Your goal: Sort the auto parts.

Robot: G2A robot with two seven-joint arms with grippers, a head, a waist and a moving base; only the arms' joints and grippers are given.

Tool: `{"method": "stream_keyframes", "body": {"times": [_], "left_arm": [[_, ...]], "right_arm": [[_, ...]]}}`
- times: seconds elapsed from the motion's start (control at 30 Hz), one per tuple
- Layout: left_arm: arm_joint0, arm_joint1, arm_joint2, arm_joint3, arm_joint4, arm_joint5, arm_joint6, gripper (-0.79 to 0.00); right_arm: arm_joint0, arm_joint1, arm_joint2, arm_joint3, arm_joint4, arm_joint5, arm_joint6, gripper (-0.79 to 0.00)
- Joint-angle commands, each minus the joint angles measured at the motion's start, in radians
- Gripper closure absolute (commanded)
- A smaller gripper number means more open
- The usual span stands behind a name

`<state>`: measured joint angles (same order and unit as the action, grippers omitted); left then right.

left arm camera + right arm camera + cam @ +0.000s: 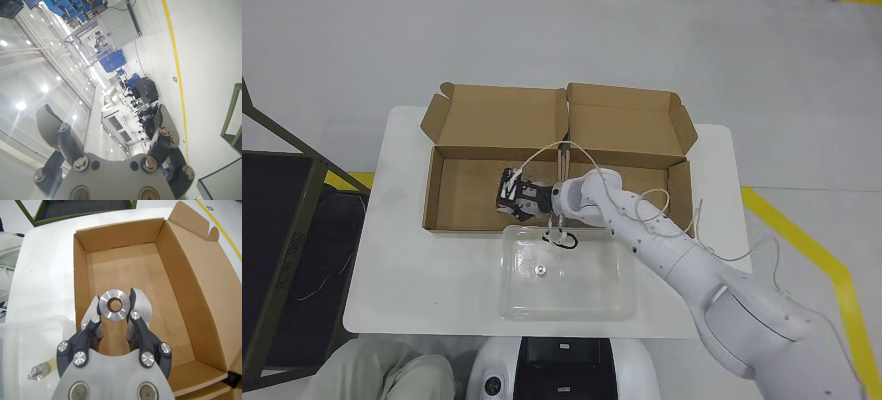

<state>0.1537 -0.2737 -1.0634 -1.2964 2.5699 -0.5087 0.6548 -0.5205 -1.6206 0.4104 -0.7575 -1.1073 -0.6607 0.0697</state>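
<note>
White floor with a yellow line point(807, 245) runs all around, and on it stands a white table point(382, 260). At the far side of the table sit a cardboard box point(432, 195) and a second box point(682, 185), side by side with their flaps up, so parts can drop straight in. Nearer the robot, just beside the boxes, lies a clear plastic tub point(617, 300). I think that is where the mixed parts wait. The right arm stretches across the tub, and the right gripper point(115, 303) hangs over the bare bottom of the cardboard box. Its jaws are squeezed on a shiny metal ring point(122, 312), one finger on each side of the rim, so the ring stands on edge and can't slip. The ring is up in the air above the box, not down in it yet. I guess letting go comes next. The left gripper point(104, 117) points away at the room, jaws wide apart, holding nothing. One small metal plug point(37, 372) lies in the tub.
</note>
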Motion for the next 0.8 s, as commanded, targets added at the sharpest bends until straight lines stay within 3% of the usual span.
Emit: {"method": "stream_keyframes", "body": {"times": [0.0,0.43,0.63,0.77], "left_arm": [[0.0,0.0,0.0,0.0,0.0,0.0,0.0,-0.785],[0.0,0.0,0.0,0.0,0.0,0.0,0.0,-0.785],[0.0,0.0,0.0,0.0,0.0,0.0,0.0,-0.785],[0.0,0.0,0.0,0.0,0.0,0.0,0.0,-0.785]], "right_arm": [[0.011,-0.017,-0.008,0.029,0.0,-0.001,0.007,0.0],[0.06,-0.114,-0.038,0.198,-0.012,0.002,0.04,0.0],[0.074,-0.145,-0.041,0.249,-0.023,-0.003,0.04,-0.175],[0.081,-0.161,-0.041,0.279,-0.029,-0.008,0.037,-0.252]]}}
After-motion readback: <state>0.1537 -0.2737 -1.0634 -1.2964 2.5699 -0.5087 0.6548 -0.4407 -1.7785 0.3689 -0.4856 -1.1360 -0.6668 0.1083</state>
